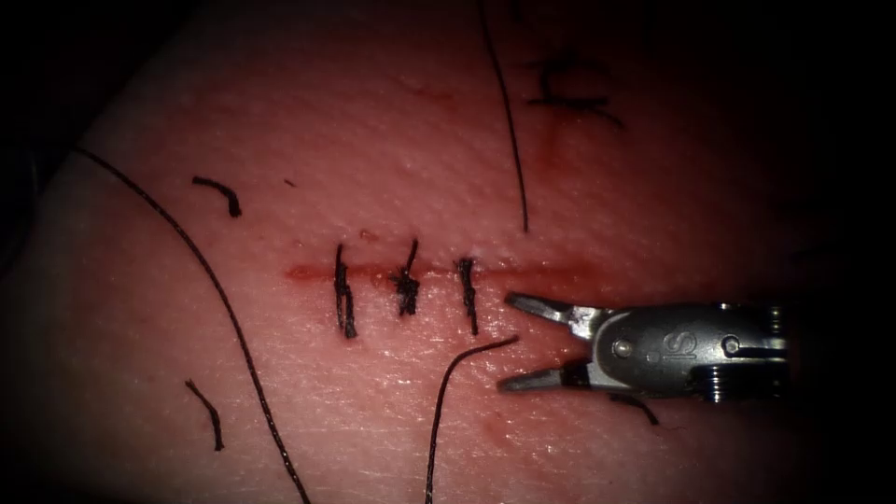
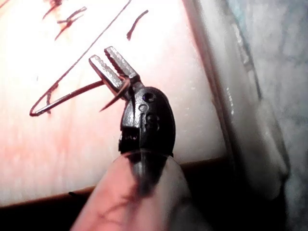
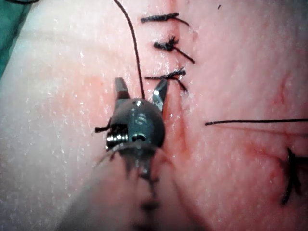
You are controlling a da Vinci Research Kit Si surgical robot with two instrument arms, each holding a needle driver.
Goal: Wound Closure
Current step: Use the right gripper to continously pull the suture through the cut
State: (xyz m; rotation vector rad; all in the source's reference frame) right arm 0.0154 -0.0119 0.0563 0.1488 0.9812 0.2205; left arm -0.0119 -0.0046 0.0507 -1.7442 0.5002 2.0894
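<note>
The tissue [image 1: 280,112] has a level cut [image 1: 541,275] crossed by three dark stitches [image 1: 407,280]. My right tool [image 1: 507,342] lies just right of the last stitch [image 1: 467,294] with its jaws open and holding nothing; one tip rests at the cut, the other below it. A loose thread end [image 1: 485,347] lies between the tips. The right wrist view has the same open jaws [image 3: 140,87] beside that stitch [image 3: 166,75]. In the left wrist view my left tool [image 2: 111,63] grips the curved needle [image 2: 111,100] deep in its jaws, above the tissue, thread [image 2: 67,94] trailing from it.
A long thread [image 1: 224,299] sweeps across the tissue left of the stitches. Another strand [image 1: 511,131] runs down from the top to the cut. Short cut ends [image 1: 219,194] [image 1: 207,413] lie on the left. The tissue's edge [image 2: 207,96] is close to the left tool.
</note>
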